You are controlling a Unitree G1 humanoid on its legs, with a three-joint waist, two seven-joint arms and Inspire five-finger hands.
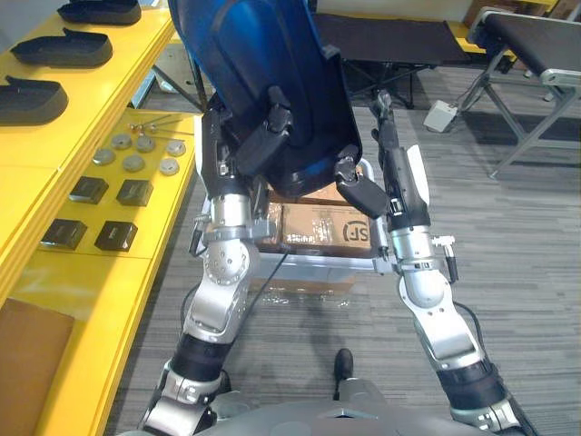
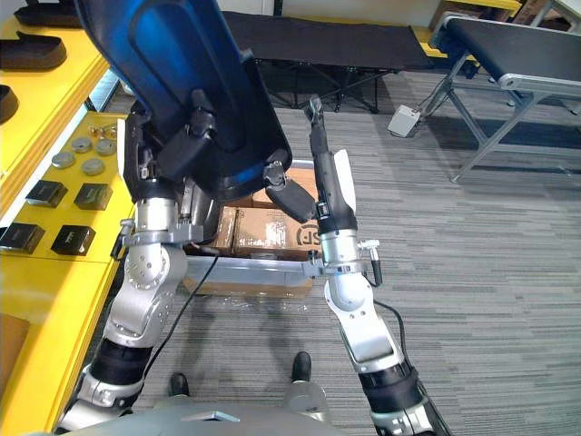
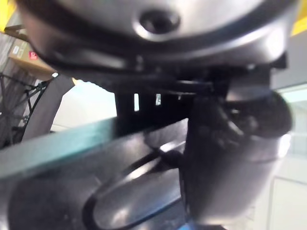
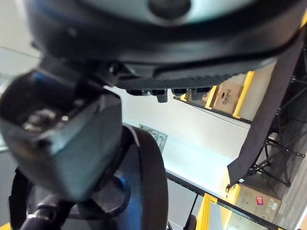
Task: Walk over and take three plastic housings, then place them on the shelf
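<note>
Left eye view: a big blue-black plastic housing (image 1: 263, 54) is held up high and tilted, right in front of the robot. The left hand (image 1: 263, 136) has its thumb clamped on the near face. The right hand (image 1: 361, 193) is wide open by the lower right rim, not gripping it. The yellow shelf (image 1: 27, 154) is on the left, with more housings (image 1: 64, 47) at its far end.

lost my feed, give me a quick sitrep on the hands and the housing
Left robot hand gripping one plastic housing, right robot hand open beside it. Held high above cardboard boxes. Nothing seen between it and yellow shelf at left.
</note>
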